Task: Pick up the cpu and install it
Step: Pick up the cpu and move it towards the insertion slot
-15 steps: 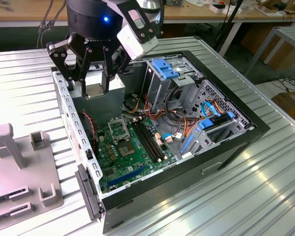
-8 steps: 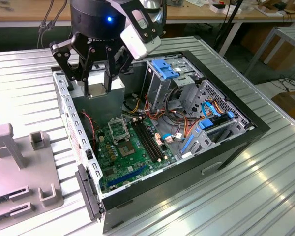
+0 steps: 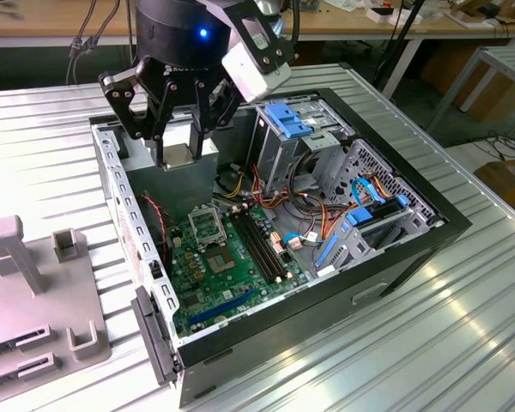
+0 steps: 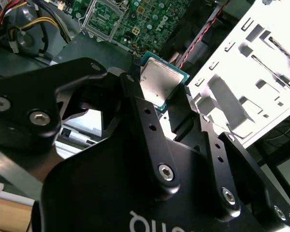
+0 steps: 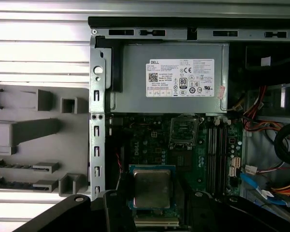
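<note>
My gripper point(image 3: 183, 153) hangs above the open computer case, over the grey power supply point(image 3: 167, 184), and is shut on the cpu point(image 3: 184, 142). The cpu point(image 5: 151, 188) is a small square chip with a silver top plate and a thin green rim, held flat between the black fingers point(image 4: 135, 104); it also shows in the second wrist view as the cpu point(image 4: 157, 77). Below it lies the green motherboard point(image 3: 240, 283) with its open square socket point(image 3: 208, 225). In the first wrist view the socket point(image 5: 183, 130) sits a short way from the cpu, beside the memory slots point(image 5: 216, 152).
The black case wall point(image 3: 395, 257) rings the board. Blue-handled drive cages point(image 3: 296, 120) and bundled cables point(image 3: 318, 215) fill the side toward the exterior view's right. A grey fixture tray point(image 3: 34, 292) with upright blocks lies outside the case on the ribbed metal table point(image 3: 463, 343).
</note>
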Robot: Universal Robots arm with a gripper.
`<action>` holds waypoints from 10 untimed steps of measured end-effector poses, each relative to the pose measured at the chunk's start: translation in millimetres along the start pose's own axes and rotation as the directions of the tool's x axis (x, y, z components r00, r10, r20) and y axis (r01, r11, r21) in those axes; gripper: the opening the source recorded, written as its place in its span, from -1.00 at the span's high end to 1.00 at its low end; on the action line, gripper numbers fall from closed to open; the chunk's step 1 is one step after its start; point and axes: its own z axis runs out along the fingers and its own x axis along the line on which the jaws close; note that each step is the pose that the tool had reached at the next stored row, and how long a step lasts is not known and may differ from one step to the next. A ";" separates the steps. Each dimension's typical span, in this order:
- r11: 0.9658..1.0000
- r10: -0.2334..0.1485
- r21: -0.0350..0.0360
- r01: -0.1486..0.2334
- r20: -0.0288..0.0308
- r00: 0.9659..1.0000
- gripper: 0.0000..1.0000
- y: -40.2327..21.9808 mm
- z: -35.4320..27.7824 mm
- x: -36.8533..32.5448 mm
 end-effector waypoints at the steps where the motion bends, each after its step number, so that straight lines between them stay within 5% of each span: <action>1: 1.000 0.000 0.000 0.000 0.000 1.000 0.06 0.0 0.0 -0.7; 10: 1.000 0.000 0.000 0.000 0.000 1.000 0.06 -0.2 -0.1 -9.3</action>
